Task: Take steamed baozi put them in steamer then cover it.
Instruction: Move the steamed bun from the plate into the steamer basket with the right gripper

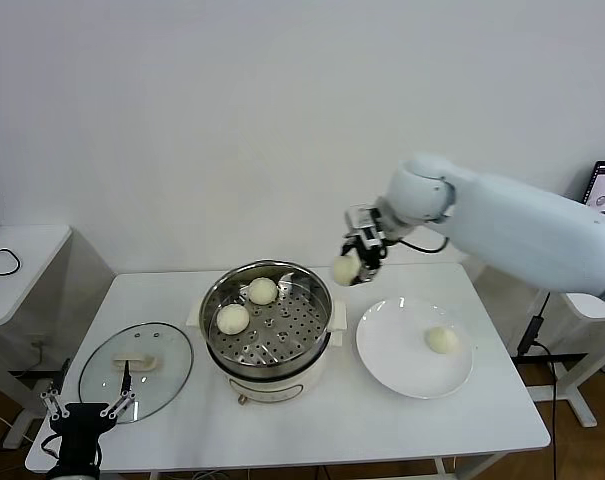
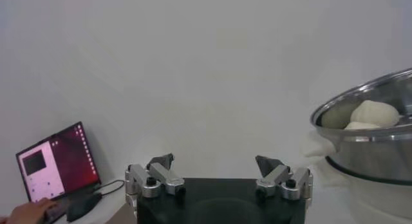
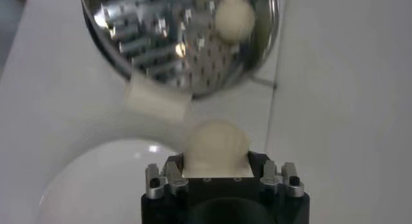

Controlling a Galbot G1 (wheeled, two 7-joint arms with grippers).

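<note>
Above the counter (image 1: 312, 425), your left hand (image 1: 87, 409) waits with fingers apart by the cover (image 1: 135, 372). The steamer (image 1: 270, 315) holds two baozi. Your right hand (image 1: 354, 262), clamped on a third baozi (image 1: 344, 270), hovers at the rim; opening early could drop it outside. One remains on the plate (image 1: 414, 347).

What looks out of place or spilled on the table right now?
Nothing stands out. Two baozi sit in the steamer, one on the plate, one in the right gripper; the lid lies flat by the open left gripper.
</note>
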